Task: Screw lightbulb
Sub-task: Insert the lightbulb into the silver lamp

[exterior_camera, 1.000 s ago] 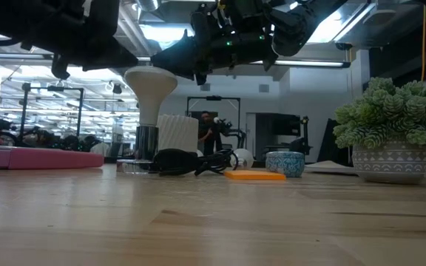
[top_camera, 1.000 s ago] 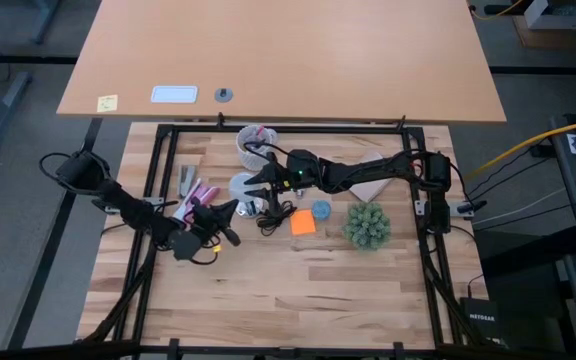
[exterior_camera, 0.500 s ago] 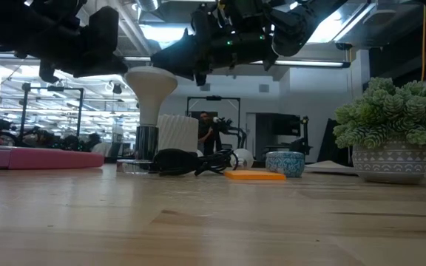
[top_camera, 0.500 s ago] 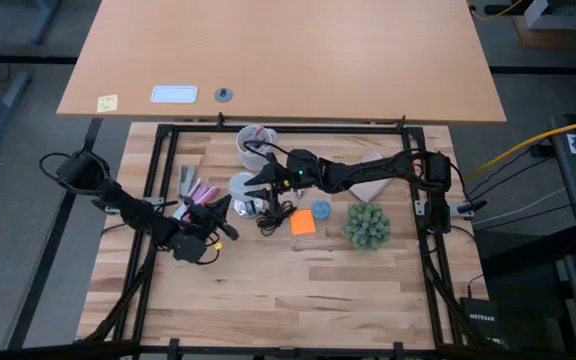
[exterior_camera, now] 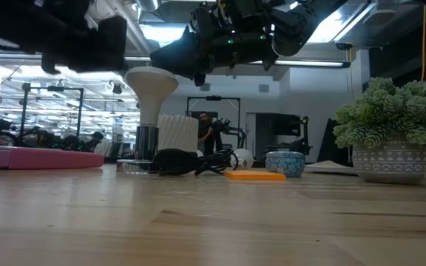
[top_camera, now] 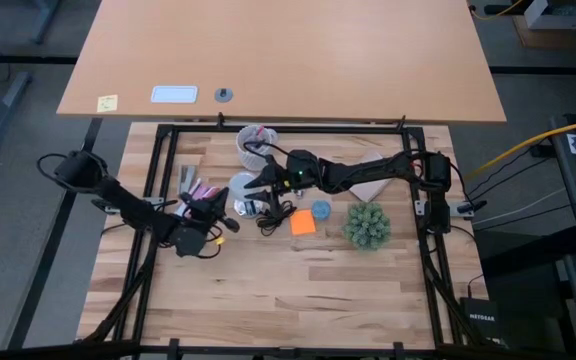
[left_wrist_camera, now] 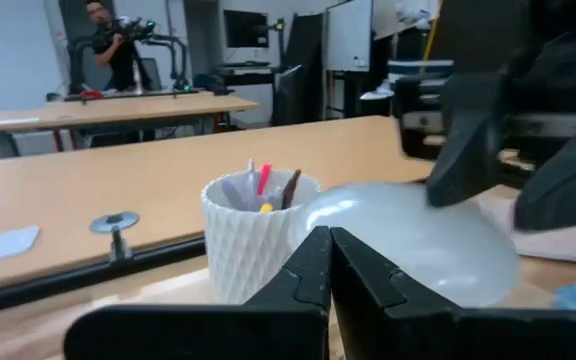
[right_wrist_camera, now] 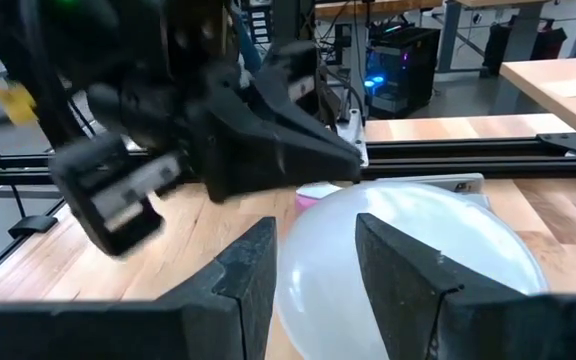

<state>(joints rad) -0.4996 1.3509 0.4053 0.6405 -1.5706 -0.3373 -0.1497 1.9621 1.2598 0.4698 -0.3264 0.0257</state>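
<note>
1. Lightbulb (exterior_camera: pixel 150 92): stood upright, base down in the silver socket (exterior_camera: pixel 147 137), beside the pen cup (top_camera: pixel 255 141).
2. Right gripper (top_camera: pixel 261 183): fingers spread, poised just beside the dome; turning judged in hand, a closing grip and twist called for next.
3. Left gripper (top_camera: pixel 211 210): fingers pressed together, empty, close by; little room is left between arms.
</note>
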